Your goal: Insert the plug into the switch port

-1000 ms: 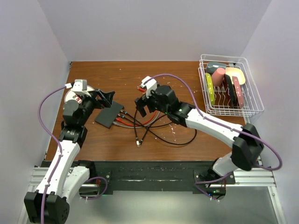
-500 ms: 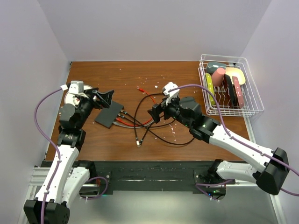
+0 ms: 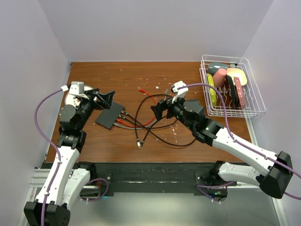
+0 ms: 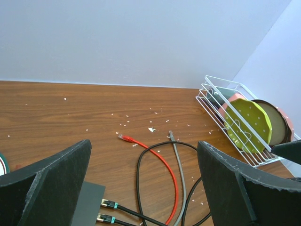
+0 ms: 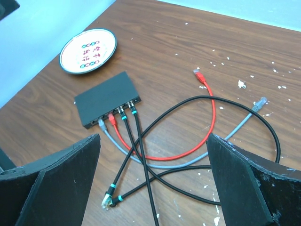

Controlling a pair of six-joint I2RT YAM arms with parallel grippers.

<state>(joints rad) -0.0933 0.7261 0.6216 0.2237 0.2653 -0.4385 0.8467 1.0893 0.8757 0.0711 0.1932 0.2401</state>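
The black switch box [image 3: 110, 116] lies on the table at the left; it also shows in the right wrist view [image 5: 104, 98]. Its row of ports [image 5: 114, 117] holds a grey, a red and two black plugs. Loose plugs lie on the table: a red one [image 3: 140, 89] [image 5: 198, 74] [image 4: 124, 137], a grey one [image 3: 165, 90] [image 5: 261, 101] [image 4: 171, 135], and two black-cable ends [image 3: 138, 144] [image 5: 107, 201]. My left gripper [image 3: 107, 98] [image 4: 146, 188] is open and empty, above the box's far end. My right gripper [image 3: 157, 110] [image 5: 153, 188] is open and empty, above the cable loops right of the box.
A patterned plate [image 3: 72, 97] [image 5: 88, 50] lies left of the box. A white wire rack [image 3: 249, 106] [image 4: 211, 82] holding dishes stands at the far right. Looped cables and white crumbs cover the middle of the brown table [image 3: 117, 77].
My right gripper has drawn back to the right, away from the box, and stays open. My left arm has stayed nearly in place. The cables and box have not moved.
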